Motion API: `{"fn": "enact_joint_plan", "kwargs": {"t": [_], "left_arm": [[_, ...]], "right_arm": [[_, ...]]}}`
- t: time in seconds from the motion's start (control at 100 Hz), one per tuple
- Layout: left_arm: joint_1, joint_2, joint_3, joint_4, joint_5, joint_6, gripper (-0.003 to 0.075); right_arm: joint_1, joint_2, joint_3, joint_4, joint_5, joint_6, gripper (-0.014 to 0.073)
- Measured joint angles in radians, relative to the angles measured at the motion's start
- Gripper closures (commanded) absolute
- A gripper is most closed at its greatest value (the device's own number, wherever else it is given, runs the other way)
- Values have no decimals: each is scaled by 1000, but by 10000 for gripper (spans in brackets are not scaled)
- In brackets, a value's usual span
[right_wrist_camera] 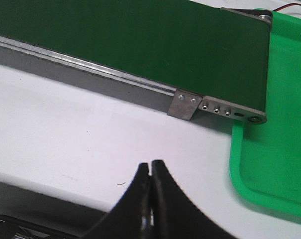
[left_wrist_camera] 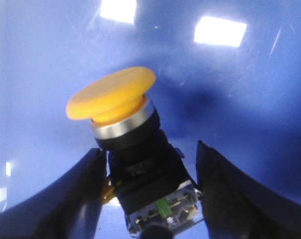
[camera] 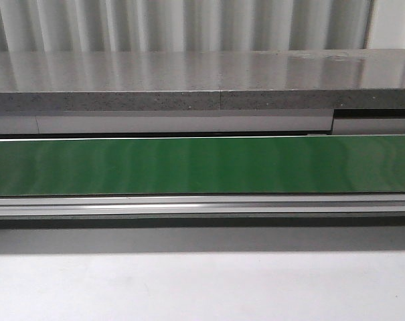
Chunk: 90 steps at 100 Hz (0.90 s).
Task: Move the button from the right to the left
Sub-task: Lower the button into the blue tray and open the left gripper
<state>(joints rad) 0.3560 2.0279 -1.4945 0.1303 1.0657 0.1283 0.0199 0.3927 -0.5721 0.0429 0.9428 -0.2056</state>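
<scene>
Left wrist view first: we see our left gripper [left_wrist_camera: 149, 199] with its two dark fingers [left_wrist_camera: 73, 199] spread apart, and the button [left_wrist_camera: 133, 149] sitting in the gap between them. Whether the fingers press on its black body or merely flank it, we cannot tell. The button tilts, its yellow-orange mushroom cap [left_wrist_camera: 110, 94] pointing toward 11 o'clock, a silver ring under the cap, and the clear contact block with a green spot [left_wrist_camera: 162, 209] at 6 o'clock, nearest the camera. All around it lies a glossy blue surface [left_wrist_camera: 230, 89] that mirrors bright ceiling lights; it curves like the inside of a bin.

Front view shows us no arm and no button, only a green conveyor belt [camera: 202, 165] running from 9 o'clock to 3 o'clock, a grey ledge [camera: 189, 83] behind it at 12 o'clock and a white table [camera: 202, 287] at 6 o'clock.

Right wrist view: our right gripper [right_wrist_camera: 150, 199] has its black fingertips pressed together with nothing between them, hanging above the white table [right_wrist_camera: 65, 134]. The belt's end [right_wrist_camera: 240, 64] sits toward 1 o'clock, and a green tray [right_wrist_camera: 269, 164] lies at 3 o'clock, just beside the belt's end.
</scene>
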Motion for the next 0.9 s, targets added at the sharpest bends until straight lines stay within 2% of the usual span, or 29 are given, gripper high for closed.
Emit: {"fn": "enact_joint_plan", "kwargs": {"t": [0.13, 0.38, 0.46, 0.53, 0.7, 0.9], "left_arm": [[0, 0, -16, 0, -9, 0, 258], [0, -8, -20, -6, -68, -15, 259], [0, -24, -20, -17, -80, -15, 281], [0, -48, -18, -31, -101, -15, 365], [-19, -146, 54, -58, -193, -17, 739], [-96, -299, 217, -78, -300, -17, 740]], "right_arm": [[0, 0, 0, 0, 0, 0, 660], [0, 0, 0, 0, 0, 0, 660], [0, 0, 0, 0, 0, 0, 660], [0, 0, 0, 0, 0, 0, 660], [0, 0, 0, 0, 0, 0, 660], [0, 0, 0, 0, 0, 0, 660]]}}
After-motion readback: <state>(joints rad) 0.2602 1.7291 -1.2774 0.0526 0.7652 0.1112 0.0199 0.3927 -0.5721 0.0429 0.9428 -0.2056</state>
